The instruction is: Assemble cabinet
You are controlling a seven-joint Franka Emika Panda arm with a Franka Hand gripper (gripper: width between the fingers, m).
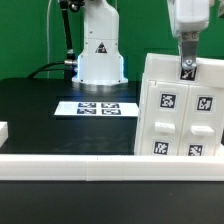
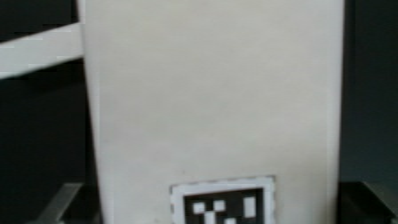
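The white cabinet body (image 1: 180,110) stands upright at the exterior view's right, and its front face carries several marker tags. My gripper (image 1: 187,66) comes down from above onto its top edge and is shut on it. In the wrist view a white panel of the cabinet (image 2: 210,100) fills the middle, with a tag (image 2: 224,204) at the near end. The dark fingers (image 2: 68,202) sit close against both sides of the panel. No other cabinet parts are in the gripper.
The marker board (image 1: 98,108) lies flat on the black table in front of the robot base (image 1: 100,55). A white rail (image 1: 60,165) runs along the table's front edge. A small white piece (image 1: 3,130) shows at the exterior view's left edge.
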